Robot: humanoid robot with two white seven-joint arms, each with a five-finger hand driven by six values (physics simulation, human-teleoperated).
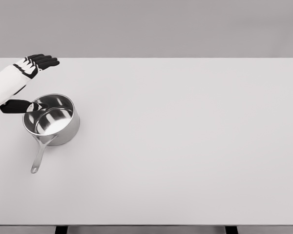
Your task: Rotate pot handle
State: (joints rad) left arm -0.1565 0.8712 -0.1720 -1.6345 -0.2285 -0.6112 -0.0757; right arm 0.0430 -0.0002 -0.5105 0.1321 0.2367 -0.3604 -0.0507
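Steel saucepan [52,120], shiny and round with straight sides, sits on a wide, pale grey rectangular table [185,146] near the table's left edge, about midway between the far and near edges. Its long, thin metal handle [40,155] sticks out from the near side of the pan and angles toward the lower left, ending in a small loop. The pan stands upright and its polished inside reflects light and dark shapes.

Entering from the left edge of the picture is the robot's left arm, white with black joints. Its left hand [39,62], with black fingers and a white back, is held over the far left corner of the table, at the saucepan's far left side, with its thumb overlapping the pan's left rim in view. The fingers [48,60] are stretched out nearly straight, lying close together and pointing to the right; they grip nothing. A black thumb-like part [14,106] of the same hand reaches down toward the pan's left rim, and whether it touches the rim cannot be told from this view.

Beyond the table is a plain grey wall [146,27]. Two dark table legs [61,229] show below the near edge.
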